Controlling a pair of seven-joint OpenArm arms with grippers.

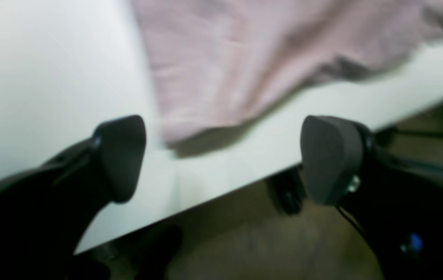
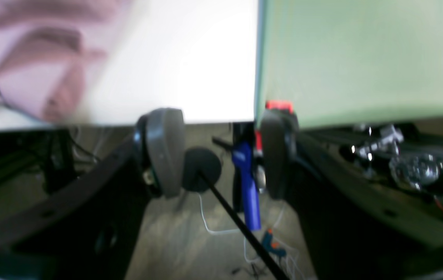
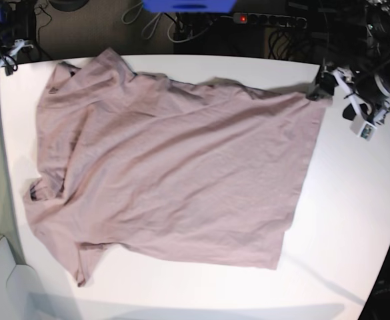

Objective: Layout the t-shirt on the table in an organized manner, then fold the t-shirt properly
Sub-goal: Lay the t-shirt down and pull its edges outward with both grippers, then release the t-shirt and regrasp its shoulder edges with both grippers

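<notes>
The t-shirt (image 3: 175, 180) lies spread out on the white table (image 3: 355, 200), seen from above in the base view. It is laid sideways: the collar end and the short sleeves are toward that view's left, and the straight hem runs down its right side. The cloth is mostly flat, with shallow wrinkles across the body and some bunching at the lower left sleeve. One sleeve reaches up toward the table's far left corner.

The left gripper (image 1: 223, 159) hovers over the table's edge just beside a corner of the shirt. In the left wrist view its jaws stand wide apart with nothing between them; the mauve fabric (image 1: 252, 66) lies beyond the dark pads, not touching them, with bare white table (image 1: 50, 77) to one side and the floor below the edge. In the base view this gripper (image 3: 325, 83) sits at the upper right, right at the shirt's hem corner.

The right gripper (image 2: 221, 155) is off the table's edge. In the right wrist view its jaws are apart and hold nothing; between them only the floor, a blue clamp (image 2: 246, 182) and a black rod (image 2: 237, 221) can be seen. A fold of the shirt (image 2: 30, 58) shows blurred at the upper left of that view, well apart from the pads. A pale green surface (image 2: 361, 58) adjoins the white table there. In the base view this gripper (image 3: 1, 57) is at the far upper left, near the sleeve.
</notes>
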